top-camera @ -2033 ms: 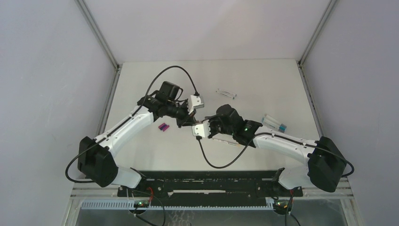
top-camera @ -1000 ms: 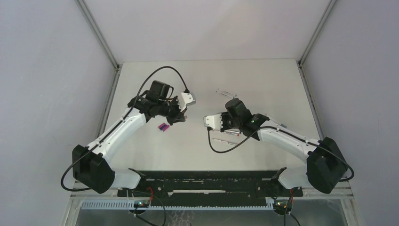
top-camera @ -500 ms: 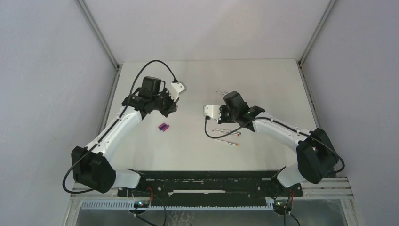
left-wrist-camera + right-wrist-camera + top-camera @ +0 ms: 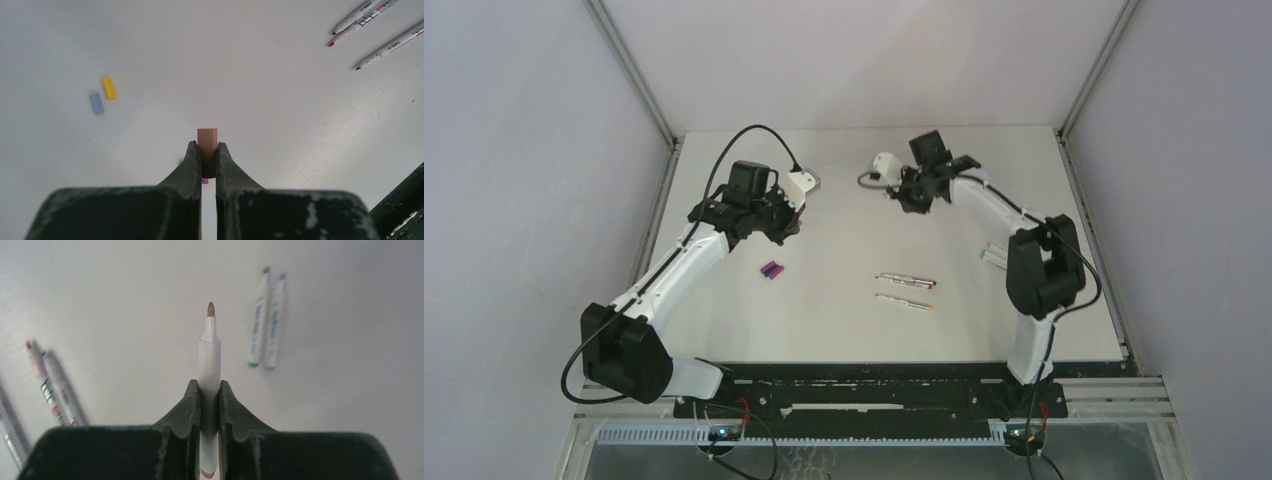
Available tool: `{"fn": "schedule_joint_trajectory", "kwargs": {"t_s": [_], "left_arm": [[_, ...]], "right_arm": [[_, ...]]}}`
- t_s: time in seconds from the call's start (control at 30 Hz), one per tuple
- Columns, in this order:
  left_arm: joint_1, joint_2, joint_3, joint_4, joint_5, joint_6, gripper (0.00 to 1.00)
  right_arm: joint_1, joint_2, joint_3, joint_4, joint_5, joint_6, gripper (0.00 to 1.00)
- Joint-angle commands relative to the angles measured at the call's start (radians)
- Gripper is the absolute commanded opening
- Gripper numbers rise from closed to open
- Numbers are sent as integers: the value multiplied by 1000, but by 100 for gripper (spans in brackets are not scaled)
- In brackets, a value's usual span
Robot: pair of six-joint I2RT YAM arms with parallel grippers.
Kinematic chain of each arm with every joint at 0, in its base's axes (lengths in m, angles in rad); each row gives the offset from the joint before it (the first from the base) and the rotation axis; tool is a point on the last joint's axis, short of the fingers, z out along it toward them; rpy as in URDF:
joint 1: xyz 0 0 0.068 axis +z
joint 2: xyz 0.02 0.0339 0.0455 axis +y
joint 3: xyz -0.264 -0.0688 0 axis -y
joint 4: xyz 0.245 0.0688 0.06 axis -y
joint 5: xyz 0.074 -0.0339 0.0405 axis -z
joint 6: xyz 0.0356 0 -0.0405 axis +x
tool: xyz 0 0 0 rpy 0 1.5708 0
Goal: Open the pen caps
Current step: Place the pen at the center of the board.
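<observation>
- The left gripper is clenched on a tan-brown pen cap, which stands out just past its fingertips.
- Ahead and to its left, a yellow cap and a blue cap lie just beside each other on the table, well apart from the jaws.
- Far ahead to its right lie three white pens with bare tips.
- The right gripper grasps an uncapped pen by its white barrel. The brown tip points straight ahead, beyond the fingertips.
- Ahead and to its right, a green-ended pen and a bluish-ended pen lie side by side.
- To its left lie blurred pens, one a red-tipped pen.
- From above, a row of three caps, two magenta with a dark blue-purple one between, lies near the left gripper, on the side toward the arm bases.
</observation>
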Motion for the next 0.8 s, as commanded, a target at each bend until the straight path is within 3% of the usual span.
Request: {"fn": "schedule_joint_trajectory", "kwargs": {"t_s": [0.0,0.13,0.23,0.53,0.77], "left_arm": [[0,10,-9,35,-10,-23,0],[1,8,-11,37,-14,-21,0],[1,10,-12,39,-16,-21,0],[1,18,-16,40,-25,-19,0],[0,21,-20,45,-34,-20,0]], "right_arm": [[-116,186,350,-267,-188,58,0],[-182,361,632,-401,-236,69,0],[-199,443,741,-423,-218,77,0],[-211,540,759,-253,-189,196,0],[-222,632,829,-212,-202,256,0]]}}
